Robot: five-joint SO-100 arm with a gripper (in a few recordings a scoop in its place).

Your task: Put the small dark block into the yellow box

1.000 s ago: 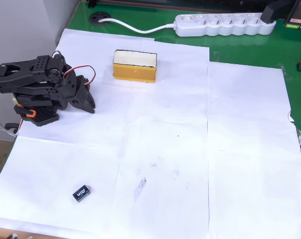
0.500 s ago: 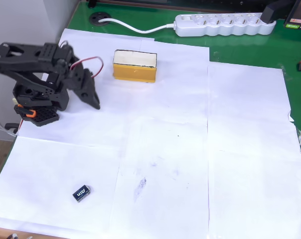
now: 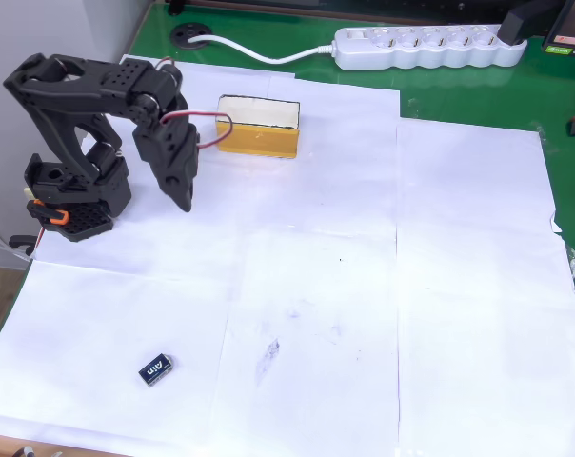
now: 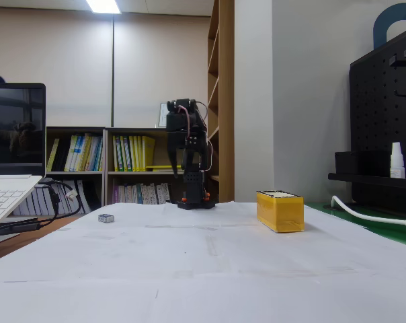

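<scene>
The robot's hand hung empty above the desk, its opening unclear – the small dark block lay untouched well below it in the overhead view, the yellow box just beside – pickup and drop apparently still ahead.

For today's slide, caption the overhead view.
Black claw hangs beside mustard-yellow rectangular box; tiny black lettered block lies apart on white paper.

The black arm rises from its base at the left of the overhead view, bends over at the elbow, and points its gripper down above the surface, fingers drawn together and carrying nothing, while the fixed view shows the gripper hanging raised.
</scene>
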